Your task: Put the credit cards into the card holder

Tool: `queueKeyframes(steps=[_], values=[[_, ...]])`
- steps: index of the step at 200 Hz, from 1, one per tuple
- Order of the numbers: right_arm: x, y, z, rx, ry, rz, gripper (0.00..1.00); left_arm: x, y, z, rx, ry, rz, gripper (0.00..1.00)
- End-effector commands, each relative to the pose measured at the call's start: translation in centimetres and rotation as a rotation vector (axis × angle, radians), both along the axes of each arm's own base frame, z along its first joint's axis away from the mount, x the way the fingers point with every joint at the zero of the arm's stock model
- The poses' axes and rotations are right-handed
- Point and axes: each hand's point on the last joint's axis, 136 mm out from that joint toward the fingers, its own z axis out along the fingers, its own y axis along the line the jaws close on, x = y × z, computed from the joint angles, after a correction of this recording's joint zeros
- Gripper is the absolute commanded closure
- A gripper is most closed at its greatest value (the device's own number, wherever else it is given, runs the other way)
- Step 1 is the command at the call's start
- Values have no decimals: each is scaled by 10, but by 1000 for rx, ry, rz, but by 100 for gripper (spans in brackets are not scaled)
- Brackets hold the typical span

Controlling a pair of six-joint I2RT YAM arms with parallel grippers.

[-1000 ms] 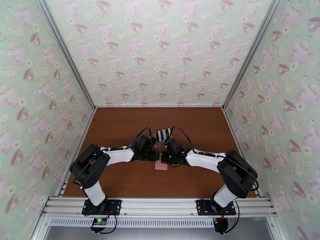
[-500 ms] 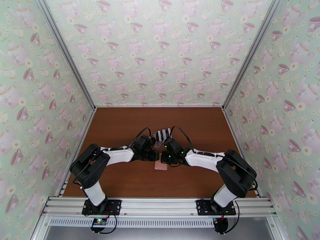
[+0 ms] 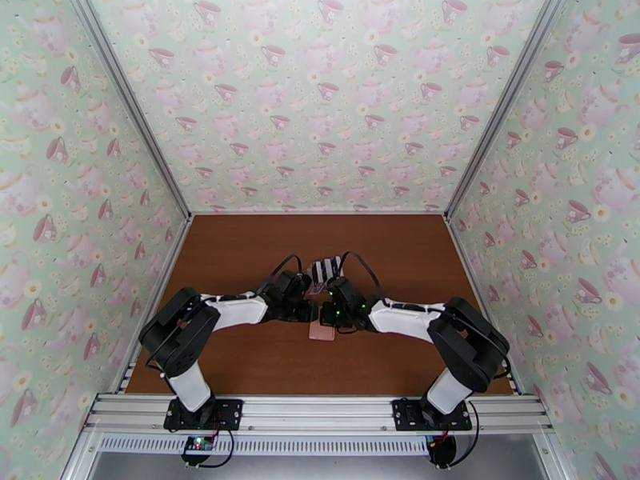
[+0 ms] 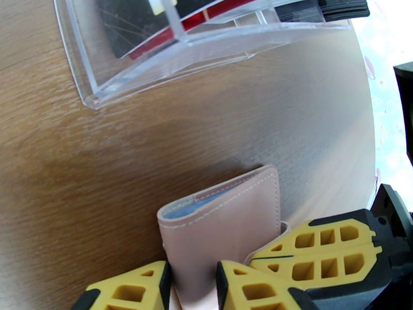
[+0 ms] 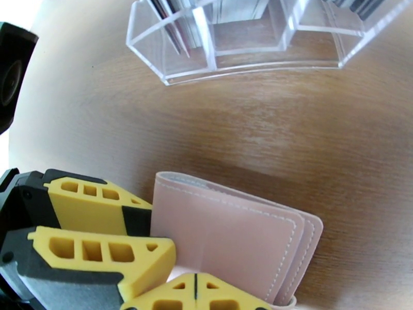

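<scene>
While the left claw (image 4: 193,279) grips the pink card holder (image 4: 227,223) from both sides at the lower middle of the left wrist view, the right claw (image 5: 196,291) sits at the bottom of its own view, fingers pressed together to a thin seam, just beside the holder. The holder is held folded and upright over the brown counter (image 4: 77,151), with a blue sliver at its open edge. Near it, in the upper frame, a clear rack (image 5: 232,52) holds credit cards (image 4: 129,32); their print is too blurred to read.
</scene>
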Motion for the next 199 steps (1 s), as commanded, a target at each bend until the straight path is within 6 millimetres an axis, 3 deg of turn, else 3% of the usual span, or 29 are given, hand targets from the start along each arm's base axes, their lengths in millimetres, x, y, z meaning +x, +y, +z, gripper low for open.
queueKeyframes(steps=[1,19,74,104,151,199], values=[[-18,-19,-19,-84,63,-4,75,-4,0,0,-25,17,-7,67],[-16,-17,-7,-72,43,5,68,-3,1,1,-29,15,-1,66],[-10,-11,22,-35,-4,16,62,-1,4,3,-40,11,5,65],[-5,-17,40,-39,-42,12,47,0,3,11,-61,-11,1,63],[9,-43,72,-53,-117,-15,29,8,11,38,-74,-77,21,39],[21,-94,102,-76,-195,-100,13,13,38,84,-34,-195,72,15]])
